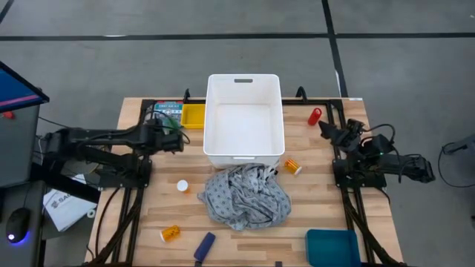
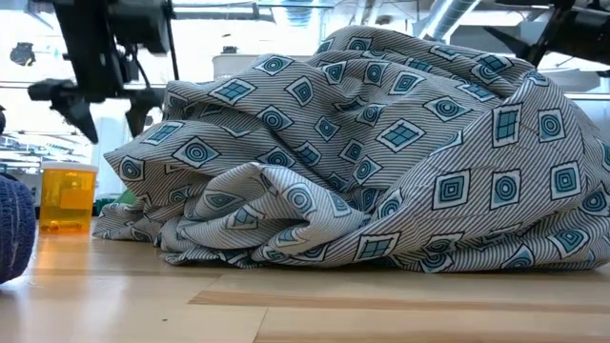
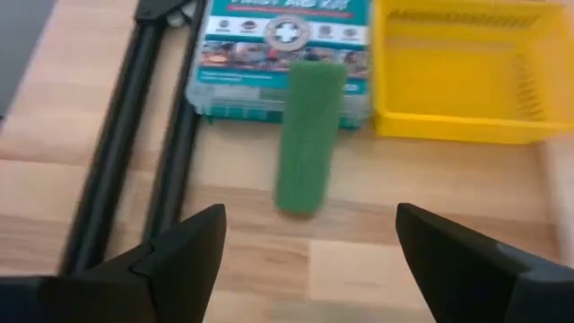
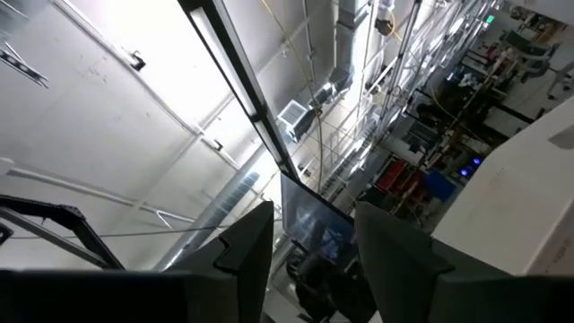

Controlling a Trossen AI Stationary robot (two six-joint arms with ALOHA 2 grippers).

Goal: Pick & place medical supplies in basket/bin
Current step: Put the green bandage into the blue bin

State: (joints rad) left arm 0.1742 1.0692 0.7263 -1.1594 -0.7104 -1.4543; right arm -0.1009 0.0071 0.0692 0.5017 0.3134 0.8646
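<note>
The grey cloth (image 1: 246, 194) lies in a soft, crumpled heap in the middle of the wooden table (image 1: 319, 215), just in front of the white bin (image 1: 244, 119). It has little blue squares and circles printed all over it. The bin is a smooth plastic box with rounded corners. There are three small orange pill bottles: one (image 1: 294, 167) sits right of the cloth and one (image 1: 171, 234) lies near the front left. The third, with a small white cap (image 1: 182, 186), stands just left of the cloth. A dark blue cylinder (image 1: 205, 245) lies at the front edge. A red bottle (image 1: 315, 116) lies to the right of the bin. A green piece (image 3: 307, 135), long and bumpy, leans against a flat teal printed box (image 3: 282, 45) beside a small yellow basket (image 3: 457, 76). The left gripper (image 3: 309, 247) reaches out low toward the green piece, its two dark fingers spread wide apart and holding nothing. The right gripper (image 1: 332, 131) is raised at the right side of the table, near the red bottle, and points upward; its fingers stand a little apart with nothing between them. A blue tray (image 1: 332, 247) sits at the front right corner.
</note>
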